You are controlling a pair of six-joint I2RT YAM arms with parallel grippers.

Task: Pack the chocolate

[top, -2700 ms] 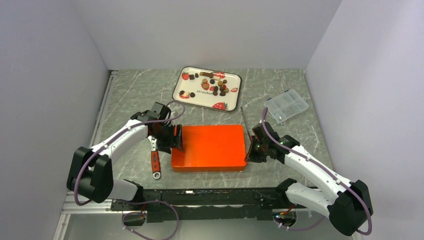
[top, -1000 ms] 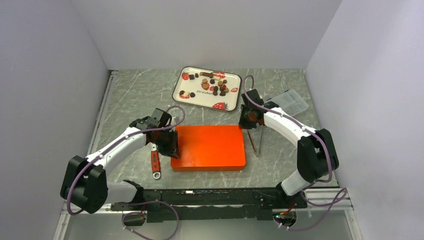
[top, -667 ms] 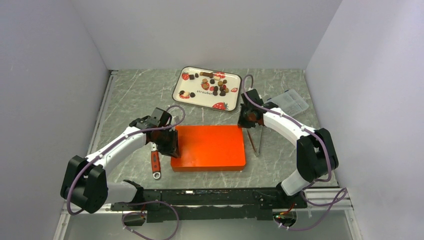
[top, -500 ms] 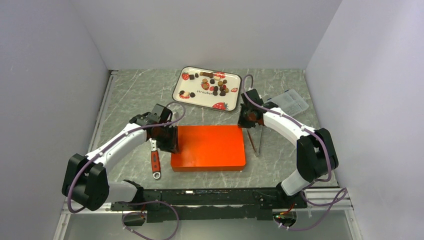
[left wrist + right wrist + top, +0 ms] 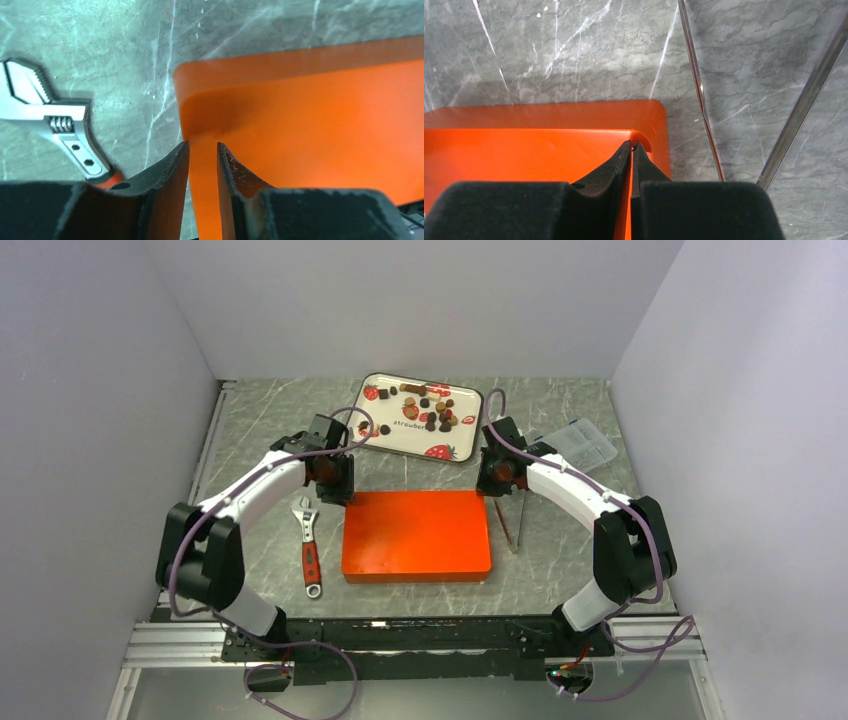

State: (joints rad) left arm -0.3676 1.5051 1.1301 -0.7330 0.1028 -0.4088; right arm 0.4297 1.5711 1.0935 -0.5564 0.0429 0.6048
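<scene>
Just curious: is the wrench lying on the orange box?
No, the wrench lies on the table beside the box, not touching it.

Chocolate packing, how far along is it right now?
Nothing looks packed: the chocolate lies on the strawberry tray, and the orange box looks closed. In hand: the left gripper, slightly open, and the right gripper, shut, sit at the box's two far corners, holding no candy. Left: open the box and move every piece in; the tongs lie beside it.
</scene>
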